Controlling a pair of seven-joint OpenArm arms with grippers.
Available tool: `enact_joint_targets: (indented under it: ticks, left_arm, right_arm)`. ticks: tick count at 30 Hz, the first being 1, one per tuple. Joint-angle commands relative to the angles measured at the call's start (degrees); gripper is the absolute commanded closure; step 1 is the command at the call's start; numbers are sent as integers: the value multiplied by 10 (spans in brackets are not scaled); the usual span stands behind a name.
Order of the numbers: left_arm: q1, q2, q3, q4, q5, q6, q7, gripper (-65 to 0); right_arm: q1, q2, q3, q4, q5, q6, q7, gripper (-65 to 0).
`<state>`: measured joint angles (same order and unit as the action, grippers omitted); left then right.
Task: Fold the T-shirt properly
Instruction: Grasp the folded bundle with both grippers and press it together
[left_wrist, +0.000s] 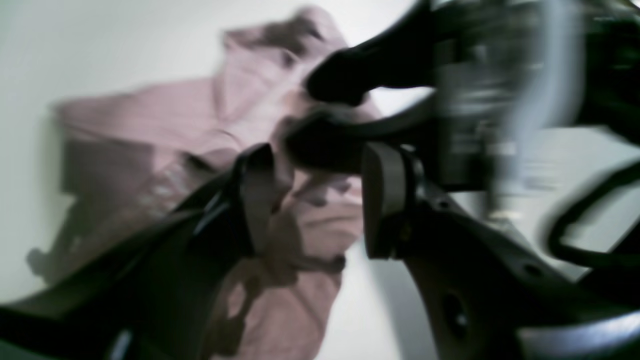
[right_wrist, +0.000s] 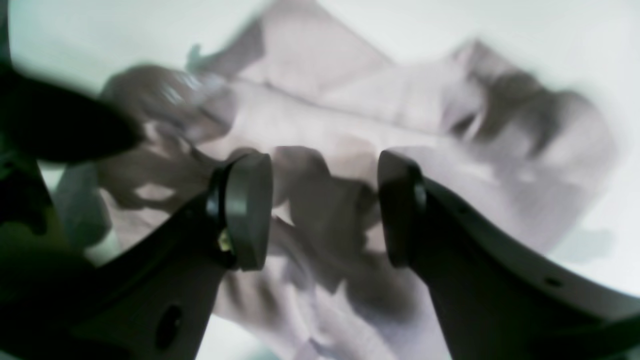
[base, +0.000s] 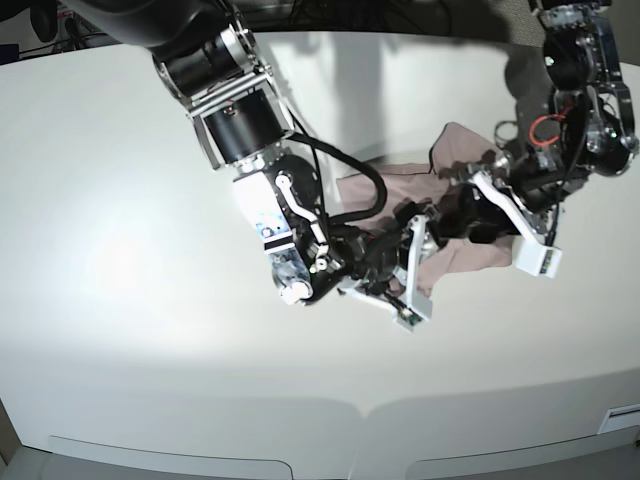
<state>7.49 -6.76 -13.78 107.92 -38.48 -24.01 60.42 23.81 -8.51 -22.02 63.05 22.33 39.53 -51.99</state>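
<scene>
1. Table (base: 120, 250): I see the T-shirt (base: 455, 250) bunched right of centre, far from flat.
2. Right gripper (right_wrist: 325, 207), left gripper (left_wrist: 315, 200): both spread over cloth, grasping nothing; crowded together, they risk colliding or pinching several layers.

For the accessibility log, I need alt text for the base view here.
Two robot arms meet over a crumpled pink T-shirt on a white table. The right gripper and left gripper hang close together above the cloth, jaws apart. Neither holds cloth.
</scene>
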Motion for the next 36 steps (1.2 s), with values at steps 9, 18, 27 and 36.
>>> enact_joint_targets:
  ticks: [9,18,27,36]
  left_arm:
    - [3,12,5,14,-61,-12,36,-281]
    - [42,49,66,14,-24,-26,23,-281]
    - [88,49,113,11,101,-26,-50,-281]
    - [96,49,113,-27,160,-22,-62,-281]
  right_arm:
    - [25,9,23,-59,28,5,20,-342]
    - [84,1,23,-42,48,5,12,-342]
    - [119,1,23,-42,46,5,21,-342]
    - [130,0,23,-42,47,5,24,-342]
